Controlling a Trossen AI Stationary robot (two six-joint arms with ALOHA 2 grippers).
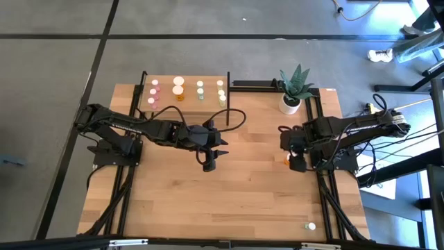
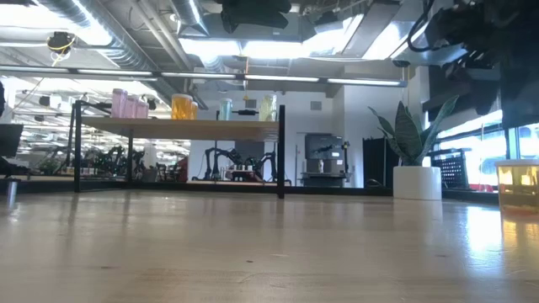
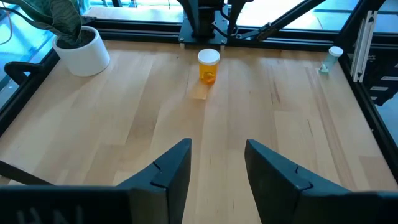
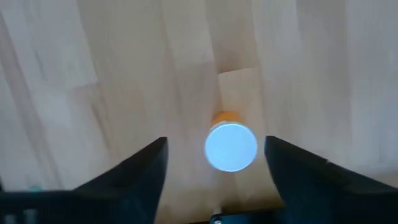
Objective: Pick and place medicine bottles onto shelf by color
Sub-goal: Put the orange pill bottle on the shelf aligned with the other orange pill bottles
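Observation:
An orange medicine bottle [image 4: 231,146] with a white cap stands upright on the tabletop at the right. My right gripper [image 4: 216,149] hangs above it, pointing down and open, with one finger on either side of the cap and a gap at each. The same bottle [image 3: 208,65] shows far off in the left wrist view. My left gripper [image 3: 217,168] hovers open over the middle of the table [image 1: 208,161] with nothing between its fingers. The shelf [image 1: 184,104] at the far edge carries several pink, orange, green and yellowish bottles standing upright.
A white plant pot [image 1: 290,104] stands at the far right corner. One small white-capped bottle [image 1: 311,226] stands near the front right corner. Black frame rails run along the table's right and far edges. Bare wood lies between the two arms and toward the near edge.

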